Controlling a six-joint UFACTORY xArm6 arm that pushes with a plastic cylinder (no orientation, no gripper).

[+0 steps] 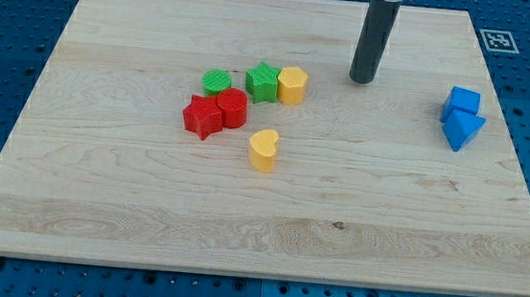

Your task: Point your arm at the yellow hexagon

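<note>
The yellow hexagon (pixel 292 85) stands a little above the board's middle, touching a green star (pixel 262 81) on its left. My tip (pixel 361 80) rests on the board to the right of the yellow hexagon, with a gap of bare wood between them. The dark rod rises from the tip to the view's top edge. A yellow heart (pixel 263 150) lies below the hexagon, apart from it.
A green round block (pixel 217 82), a red block (pixel 232 107) and a red star (pixel 202 117) cluster left of the green star. Two blue blocks (pixel 461 118) sit touching near the board's right edge. The wooden board (pixel 97 201) lies on a blue perforated table.
</note>
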